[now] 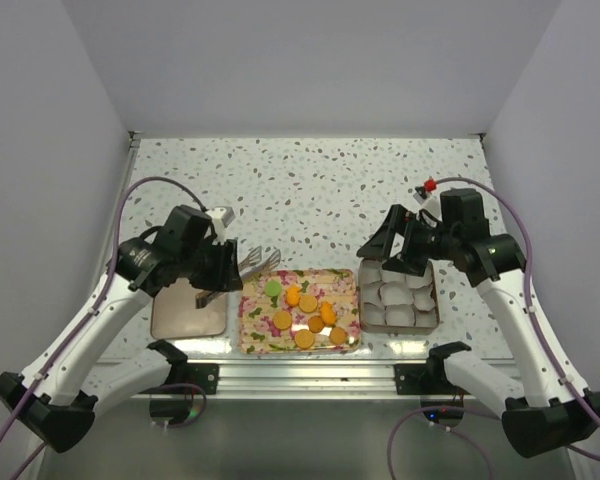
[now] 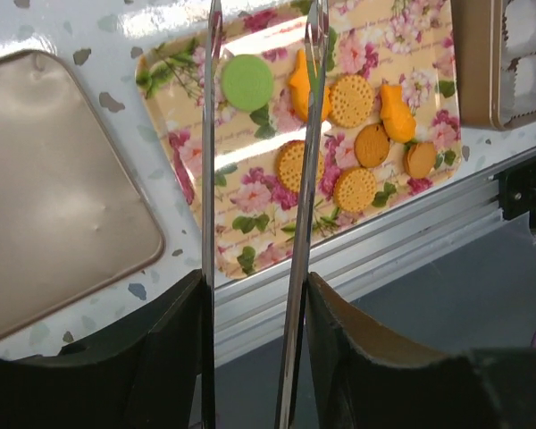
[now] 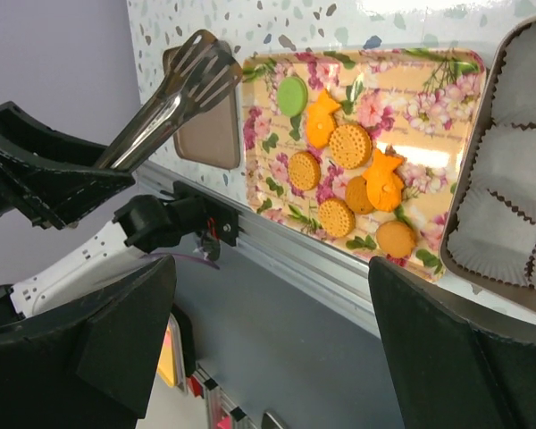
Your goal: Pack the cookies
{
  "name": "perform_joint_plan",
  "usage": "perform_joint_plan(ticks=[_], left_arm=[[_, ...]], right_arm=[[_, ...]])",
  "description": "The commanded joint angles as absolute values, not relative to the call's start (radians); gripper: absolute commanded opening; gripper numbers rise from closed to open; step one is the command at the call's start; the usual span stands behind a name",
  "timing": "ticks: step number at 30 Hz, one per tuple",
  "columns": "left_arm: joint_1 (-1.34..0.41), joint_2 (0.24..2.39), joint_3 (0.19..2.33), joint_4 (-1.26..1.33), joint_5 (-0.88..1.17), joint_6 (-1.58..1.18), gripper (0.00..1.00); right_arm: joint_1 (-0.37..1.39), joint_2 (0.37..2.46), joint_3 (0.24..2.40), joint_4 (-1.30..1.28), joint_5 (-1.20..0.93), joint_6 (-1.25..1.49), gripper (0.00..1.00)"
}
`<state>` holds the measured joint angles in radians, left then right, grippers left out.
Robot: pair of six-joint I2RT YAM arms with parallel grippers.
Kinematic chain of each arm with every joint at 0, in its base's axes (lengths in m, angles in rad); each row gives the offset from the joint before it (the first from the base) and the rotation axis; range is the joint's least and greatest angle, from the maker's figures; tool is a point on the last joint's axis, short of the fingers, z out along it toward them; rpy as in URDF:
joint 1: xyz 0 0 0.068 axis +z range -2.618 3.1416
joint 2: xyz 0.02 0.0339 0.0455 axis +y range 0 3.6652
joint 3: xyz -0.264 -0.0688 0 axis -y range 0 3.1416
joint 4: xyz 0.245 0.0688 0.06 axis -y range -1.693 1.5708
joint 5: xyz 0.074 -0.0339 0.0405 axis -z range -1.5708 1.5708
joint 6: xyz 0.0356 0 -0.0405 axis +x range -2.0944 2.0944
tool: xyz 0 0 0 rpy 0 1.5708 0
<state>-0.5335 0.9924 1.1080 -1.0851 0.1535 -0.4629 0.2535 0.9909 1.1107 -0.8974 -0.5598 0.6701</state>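
Several cookies (image 1: 307, 302) lie on a floral tray (image 1: 250, 340): round orange ones, some fish-shaped orange ones and one green disc (image 1: 272, 288). My left gripper (image 1: 215, 270) is shut on metal tongs (image 1: 248, 265), whose tips hover at the tray's left edge. In the left wrist view the two tong arms (image 2: 208, 179) stand apart on either side of the green cookie (image 2: 247, 82), and nothing sits between them. My right gripper (image 1: 390, 250) hangs open and empty over the far left corner of the box (image 1: 436, 300). Its view shows the cookies (image 3: 349, 146) and the tongs (image 3: 174, 89).
The brown box holds white paper cups (image 3: 509, 152), all without cookies, right of the tray. A flat brown lid (image 1: 188, 310) lies left of the tray, under my left arm. The table's metal front rail (image 1: 310, 370) runs just below the tray.
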Motion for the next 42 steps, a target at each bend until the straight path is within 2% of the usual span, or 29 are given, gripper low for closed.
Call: perform_joint_plan(ticks=[1, 8, 16, 29, 42], left_arm=[[-0.551, 0.927, 1.057, -1.155, 0.153, -0.505, 0.51], [-0.560, 0.861, 0.950, -1.192, 0.147, -0.508, 0.50], [-0.583, 0.894, 0.893, -1.135, 0.117, -0.534, 0.51], [-0.686, 0.972, 0.907, -1.091, 0.098, -0.541, 0.55], [-0.838, 1.126, 0.971, -1.108, -0.049, -0.584, 0.55]], right_arm=[[0.255, 0.937, 1.085, -0.926, -0.537, 0.695, 0.92], [0.255, 0.877, 1.045, -0.937, -0.525, 0.710, 0.93], [0.255, 0.854, 1.040, -0.963, -0.509, 0.709, 0.93], [0.255, 0.831, 1.031, -0.994, -0.474, 0.710, 0.93], [0.255, 0.807, 1.043, -1.025, -0.451, 0.716, 0.93]])
